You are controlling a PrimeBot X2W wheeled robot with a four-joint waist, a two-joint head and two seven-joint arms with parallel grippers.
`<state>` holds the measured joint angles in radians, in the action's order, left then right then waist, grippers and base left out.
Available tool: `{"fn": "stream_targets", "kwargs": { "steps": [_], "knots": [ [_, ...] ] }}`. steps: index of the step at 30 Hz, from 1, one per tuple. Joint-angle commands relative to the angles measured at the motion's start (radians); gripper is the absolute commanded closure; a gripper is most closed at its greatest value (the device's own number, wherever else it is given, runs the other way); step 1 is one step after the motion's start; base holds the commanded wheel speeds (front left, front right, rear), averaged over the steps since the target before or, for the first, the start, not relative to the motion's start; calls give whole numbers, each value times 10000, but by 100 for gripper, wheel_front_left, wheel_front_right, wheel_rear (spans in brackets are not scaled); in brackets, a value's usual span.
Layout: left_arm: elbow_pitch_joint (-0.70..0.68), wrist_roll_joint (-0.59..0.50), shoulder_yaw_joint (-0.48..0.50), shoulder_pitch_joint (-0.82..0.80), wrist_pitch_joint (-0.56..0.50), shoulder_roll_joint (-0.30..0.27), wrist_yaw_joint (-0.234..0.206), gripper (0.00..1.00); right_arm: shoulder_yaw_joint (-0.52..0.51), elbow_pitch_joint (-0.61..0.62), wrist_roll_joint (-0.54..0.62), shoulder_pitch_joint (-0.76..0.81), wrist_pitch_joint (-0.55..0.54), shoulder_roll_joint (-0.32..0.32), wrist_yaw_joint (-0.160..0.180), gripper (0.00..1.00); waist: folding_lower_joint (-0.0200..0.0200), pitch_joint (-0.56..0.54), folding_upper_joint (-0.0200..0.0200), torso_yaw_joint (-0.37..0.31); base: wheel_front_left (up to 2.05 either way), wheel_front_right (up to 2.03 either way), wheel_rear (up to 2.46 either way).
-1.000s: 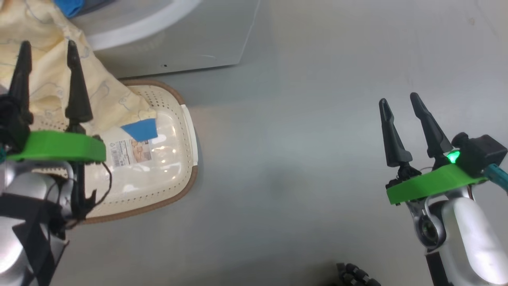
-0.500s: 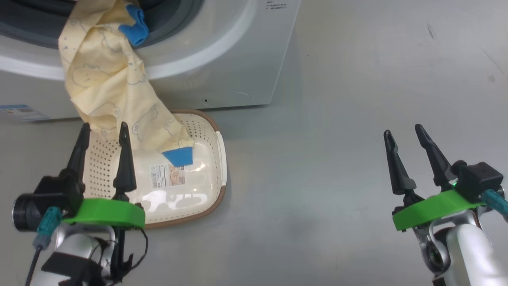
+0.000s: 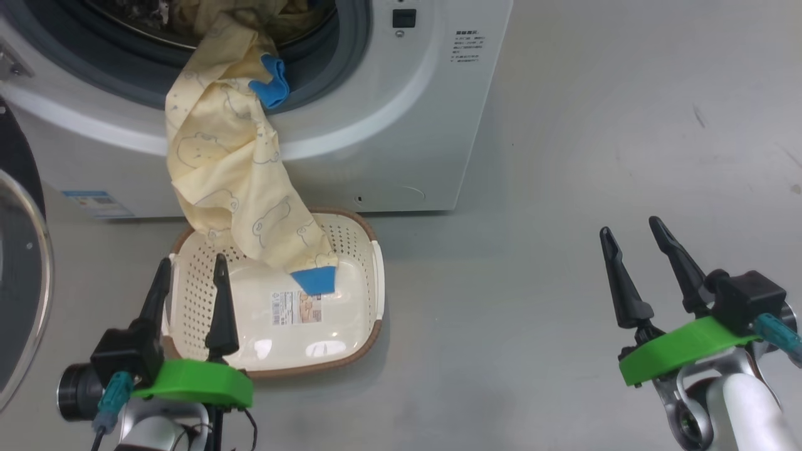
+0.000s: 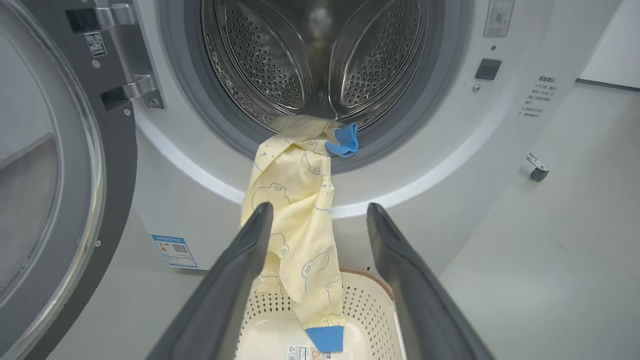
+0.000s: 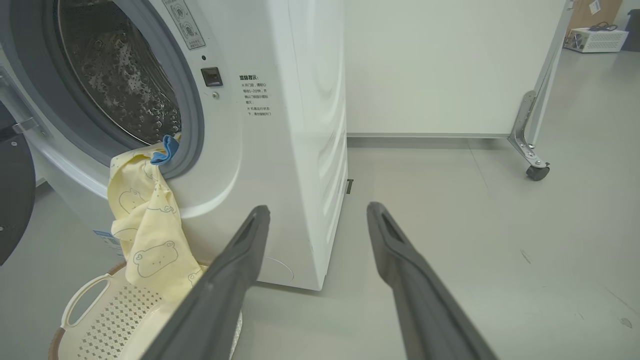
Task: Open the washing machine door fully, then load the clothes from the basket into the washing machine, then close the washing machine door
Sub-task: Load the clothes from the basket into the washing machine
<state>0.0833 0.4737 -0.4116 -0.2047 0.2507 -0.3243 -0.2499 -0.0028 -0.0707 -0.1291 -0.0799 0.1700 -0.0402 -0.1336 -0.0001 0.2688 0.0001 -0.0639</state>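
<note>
Roughly halfway: the washing machine door point(image 4: 50, 165) stands open at left, yet the clothes point(image 3: 232, 175) hang from the washing machine point(image 3: 388, 125) into the near basket point(image 3: 360, 275). Left pincer point(image 3: 192, 262) and right pincer point(image 3: 630, 227) are released, empty; closing remains.

The basket point(image 3: 371, 285) is sitting on the floor point(image 3: 564, 188) before the washing machine point(image 3: 401, 125), the clothes point(image 3: 232, 181) trailing from drum point(image 4: 320, 55) into it, the washing machine door point(image 3: 19, 263) standing left.

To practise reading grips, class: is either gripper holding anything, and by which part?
Nothing is held. The left gripper and right gripper are both open and empty; the clothes hang free from the washing machine into the basket.
</note>
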Motion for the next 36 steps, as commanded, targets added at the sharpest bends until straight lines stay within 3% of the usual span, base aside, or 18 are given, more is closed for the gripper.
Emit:
{"fn": "stream_targets", "kwargs": {
  "steps": [1, 23, 36],
  "knots": [
    [-151, -150, 502, -78, 109, -96, -1748, 0, 236, 396, 117, 66, -72, -100, 29, 0, 1, -100, -1, 61, 0, 0, 0],
    [456, -734, 1103, -85, 110, 647, -872, 0, 530, 578, 167, 194, -201, -100, 29, 0, 1, -202, -1, 139, 0, 0, 0],
    [1408, -714, 938, -1262, -26, 915, -177, 0, 794, 694, 164, -262, -162, -100, 29, 0, 1, 815, -1, 101, 0, 0, 0]
  ]
}}
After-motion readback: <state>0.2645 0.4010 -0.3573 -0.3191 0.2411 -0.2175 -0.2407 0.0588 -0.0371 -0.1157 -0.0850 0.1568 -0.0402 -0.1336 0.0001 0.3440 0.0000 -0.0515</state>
